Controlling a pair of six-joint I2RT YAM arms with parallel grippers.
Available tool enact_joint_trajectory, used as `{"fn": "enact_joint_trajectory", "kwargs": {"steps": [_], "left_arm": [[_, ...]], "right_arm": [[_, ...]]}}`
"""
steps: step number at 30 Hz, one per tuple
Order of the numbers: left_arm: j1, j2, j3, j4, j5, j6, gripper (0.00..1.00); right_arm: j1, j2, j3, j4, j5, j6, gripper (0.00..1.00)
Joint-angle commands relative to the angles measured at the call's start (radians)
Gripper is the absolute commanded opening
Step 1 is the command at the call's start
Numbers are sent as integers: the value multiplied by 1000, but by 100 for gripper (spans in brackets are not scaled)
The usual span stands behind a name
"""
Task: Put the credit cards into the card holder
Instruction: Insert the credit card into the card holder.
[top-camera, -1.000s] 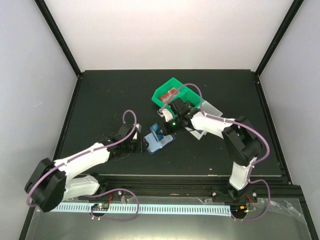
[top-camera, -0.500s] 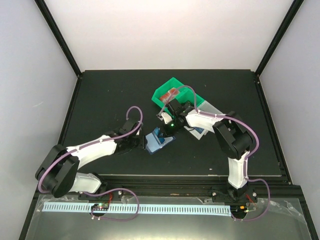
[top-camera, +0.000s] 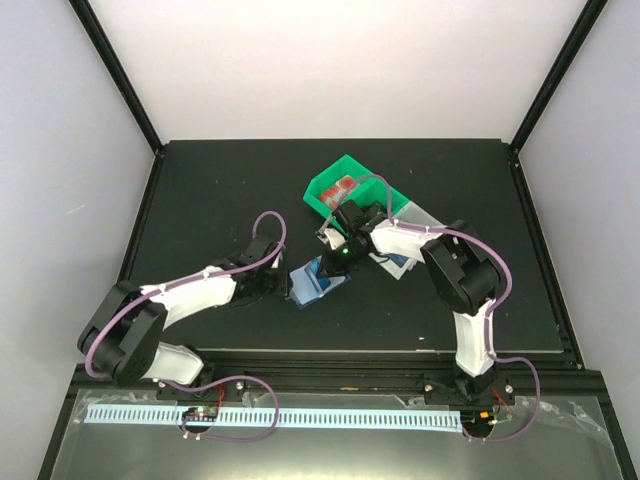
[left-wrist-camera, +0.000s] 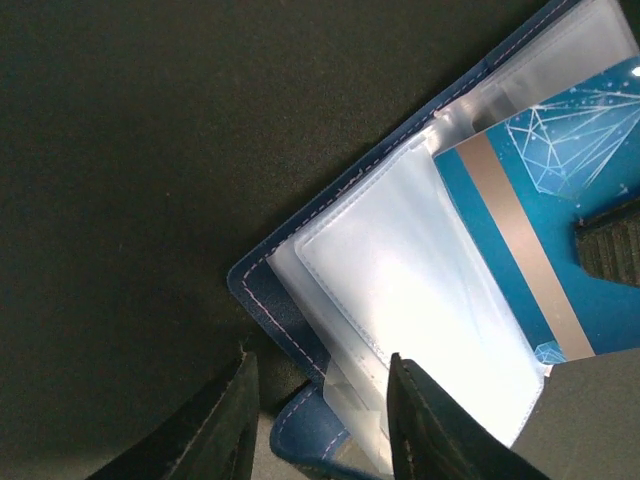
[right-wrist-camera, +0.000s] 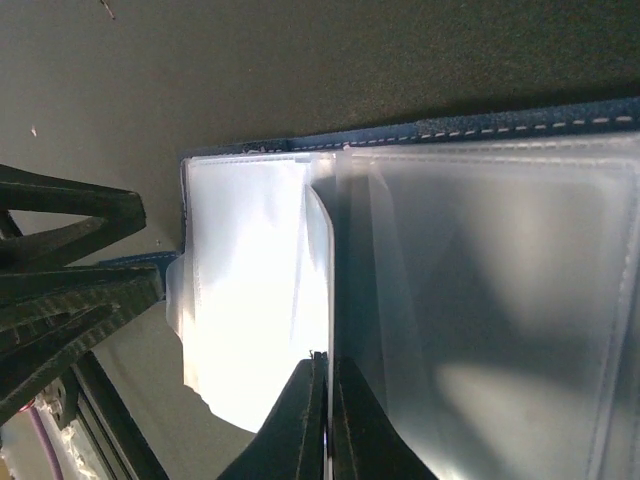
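The dark blue card holder (top-camera: 312, 285) lies open on the black table, its pale clear sleeves (left-wrist-camera: 420, 270) fanned out. My right gripper (top-camera: 338, 262) is shut on a blue credit card (left-wrist-camera: 560, 170) and holds it edge-on at the sleeves (right-wrist-camera: 250, 280). In the right wrist view the fingers (right-wrist-camera: 300, 410) pinch the thin card between them. My left gripper (left-wrist-camera: 320, 420) is open, its jaws either side of the holder's near corner (left-wrist-camera: 300, 310) and snap tab. In the top view the left gripper (top-camera: 272, 285) sits just left of the holder.
The green and white compartment tray (top-camera: 335, 180) stands behind the right gripper, with a red-and-white card (top-camera: 347, 186) in it. More flat things lie beside the right forearm (top-camera: 402, 262). Black frame posts bound the table.
My left gripper has stayed almost in place at the holder's left edge. My right gripper has shifted slightly down and left onto the holder with the card.
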Motion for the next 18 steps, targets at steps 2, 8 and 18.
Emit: {"fn": "enact_joint_trajectory", "kwargs": {"steps": [2,8,18], "left_arm": [[6,43,23,38,39,-10,31],[6,66,20,58,50,-25,25],[5,74,-1,33,11,-29,21]], "right_arm": [[-5,50,-24,6,-36,38,6],[-4,62,-36,40,-55,86,6],[-4,52,-88,167,-191,193,6]]}}
